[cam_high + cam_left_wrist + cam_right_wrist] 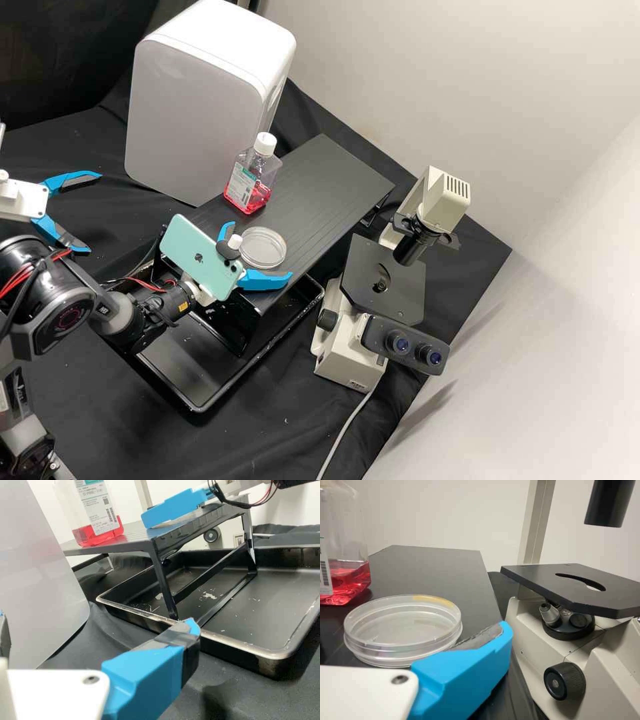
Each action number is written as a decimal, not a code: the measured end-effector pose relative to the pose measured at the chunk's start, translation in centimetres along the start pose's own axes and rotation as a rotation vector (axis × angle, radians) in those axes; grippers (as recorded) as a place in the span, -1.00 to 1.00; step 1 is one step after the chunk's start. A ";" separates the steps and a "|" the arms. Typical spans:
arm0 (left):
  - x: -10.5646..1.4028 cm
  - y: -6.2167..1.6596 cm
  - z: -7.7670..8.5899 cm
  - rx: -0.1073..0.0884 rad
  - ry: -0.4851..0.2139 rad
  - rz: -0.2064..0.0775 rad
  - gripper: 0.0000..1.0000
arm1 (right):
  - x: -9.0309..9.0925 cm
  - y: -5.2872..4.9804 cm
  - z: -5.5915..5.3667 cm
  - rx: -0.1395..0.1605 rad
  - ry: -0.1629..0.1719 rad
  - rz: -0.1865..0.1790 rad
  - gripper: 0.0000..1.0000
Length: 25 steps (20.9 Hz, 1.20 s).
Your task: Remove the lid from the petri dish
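Lying between parted jaws of right gripper (pixel 260 250): lidded petri dish (pixel 262 245), ungripped; left gripper (pixel 93 212) parted, empty.

Clear, round, shallow petri dish (pixel 263 247), lying flat on the black raised platform (pixel 333 180), close to its near edge. Closed: transparent lid (pixel 402 622) seated level on the base, its rim overlapping the base all round. Faint yellowish streak along the lid's far rim. Near, but apart from, a flask of red liquid (pixel 250 175) standing farther back on the same platform.
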<state>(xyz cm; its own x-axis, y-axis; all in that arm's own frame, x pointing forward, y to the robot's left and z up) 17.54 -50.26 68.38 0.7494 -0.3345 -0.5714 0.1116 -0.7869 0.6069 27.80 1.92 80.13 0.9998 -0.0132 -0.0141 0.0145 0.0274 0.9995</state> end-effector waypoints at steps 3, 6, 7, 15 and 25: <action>0.0 0.00 0.0 0.000 0.000 0.000 1.00 | 0.2 0.4 0.0 0.000 0.000 0.016 1.00; 0.0 0.00 0.0 0.002 0.000 0.000 1.00 | 0.3 0.6 0.0 0.002 0.001 0.024 1.00; 0.0 0.00 0.0 0.002 0.000 0.000 1.00 | 0.4 0.7 -0.1 0.002 0.003 0.028 1.00; 0.0 0.05 0.0 0.002 0.000 0.002 1.00 | 0.6 0.9 -0.2 0.002 0.008 0.034 1.00; 0.1 0.10 0.0 0.002 0.000 0.005 1.00 | 1.0 0.9 -0.5 0.003 0.015 0.036 1.00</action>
<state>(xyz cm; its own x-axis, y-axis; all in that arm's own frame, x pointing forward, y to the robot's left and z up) 17.67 -50.38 68.36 0.7500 -0.3382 -0.5684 0.1066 -0.7864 0.6085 28.80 2.40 81.04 0.9998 0.0030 0.0215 -0.0216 0.0246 0.9995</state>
